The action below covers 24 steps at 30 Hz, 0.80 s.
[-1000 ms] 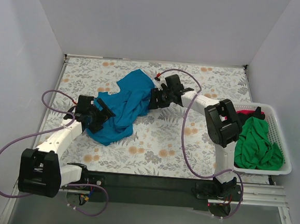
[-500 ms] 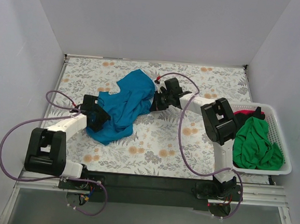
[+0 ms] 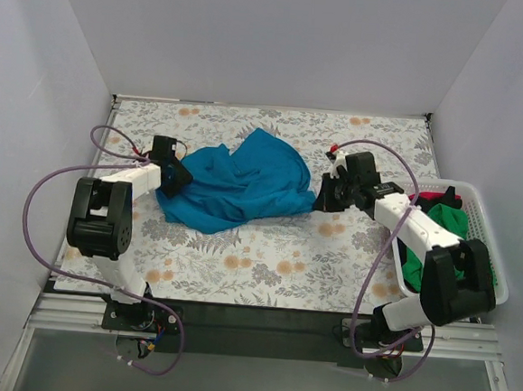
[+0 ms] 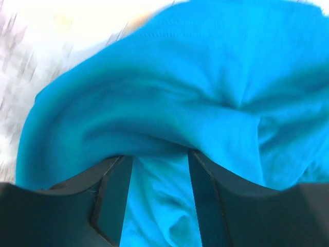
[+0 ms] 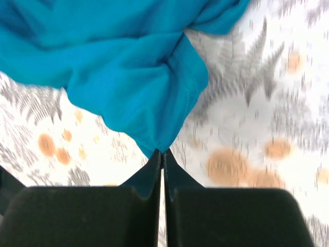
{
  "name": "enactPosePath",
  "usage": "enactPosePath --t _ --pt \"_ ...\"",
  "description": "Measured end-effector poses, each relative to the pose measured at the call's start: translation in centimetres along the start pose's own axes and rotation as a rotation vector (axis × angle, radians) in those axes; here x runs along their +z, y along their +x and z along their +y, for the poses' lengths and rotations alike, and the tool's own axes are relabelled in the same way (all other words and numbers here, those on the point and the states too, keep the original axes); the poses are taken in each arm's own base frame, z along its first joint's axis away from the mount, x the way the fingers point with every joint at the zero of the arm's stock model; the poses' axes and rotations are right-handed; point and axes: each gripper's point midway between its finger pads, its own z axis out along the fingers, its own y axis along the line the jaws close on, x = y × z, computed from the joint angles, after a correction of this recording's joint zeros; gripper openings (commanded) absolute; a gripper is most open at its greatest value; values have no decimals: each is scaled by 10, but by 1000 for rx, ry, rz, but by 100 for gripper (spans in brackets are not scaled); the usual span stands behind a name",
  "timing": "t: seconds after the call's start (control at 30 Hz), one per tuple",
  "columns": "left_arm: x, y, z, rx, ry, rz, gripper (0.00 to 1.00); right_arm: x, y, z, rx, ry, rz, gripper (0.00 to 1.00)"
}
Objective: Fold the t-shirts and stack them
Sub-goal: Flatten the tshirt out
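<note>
Centrally on the flowered table (image 3: pixel 265 259) lies a rumpled blue shirt (image 3: pixel 240 185), spread between the two arms. At the table's right edge, a white basket (image 3: pixel 501 289) holds a green shirt (image 3: pixel 447 217). The left gripper (image 4: pixel 157 159), half closed, is at the blue shirt's left edge. The right gripper (image 5: pixel 163 152) pinches its right corner, fingers pressed together.

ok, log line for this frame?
teal t-shirt: crumpled, unfolded | left gripper: fabric in jaws, grip unclear | right gripper: shut on its hem
</note>
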Motion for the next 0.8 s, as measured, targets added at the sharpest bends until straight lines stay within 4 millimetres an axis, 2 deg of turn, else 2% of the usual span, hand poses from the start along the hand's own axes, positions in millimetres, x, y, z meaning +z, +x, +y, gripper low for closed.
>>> enactPosePath --t 0.2,0.33,0.43,0.53,0.57,0.67,0.7,0.73,0.8 --pt "25 -32 -27 74 -8 -46 54 -37 51 -5 -3 75 87 1" --pt "45 -54 -55 112 17 -64 57 -42 68 15 -18 -12 157 1" --pt "56 -67 -76 133 51 -69 58 -40 96 53 -99 -140 281 1" --pt "63 -77 -94 154 89 -75 64 -41 121 107 -228 -305 421 1" --pt "64 -79 -99 162 103 -76 69 -42 126 125 -270 -364 454 1" --pt "60 -85 -111 190 144 -84 78 -49 127 169 -367 -499 494 32" --pt "58 -88 -116 199 164 -93 84 -51 121 179 -398 -528 482 49" --pt "55 -90 -121 210 182 -100 86 -52 114 185 -416 -542 463 54" --pt "45 -91 -129 225 215 -111 88 -51 98 185 -447 -526 416 62"
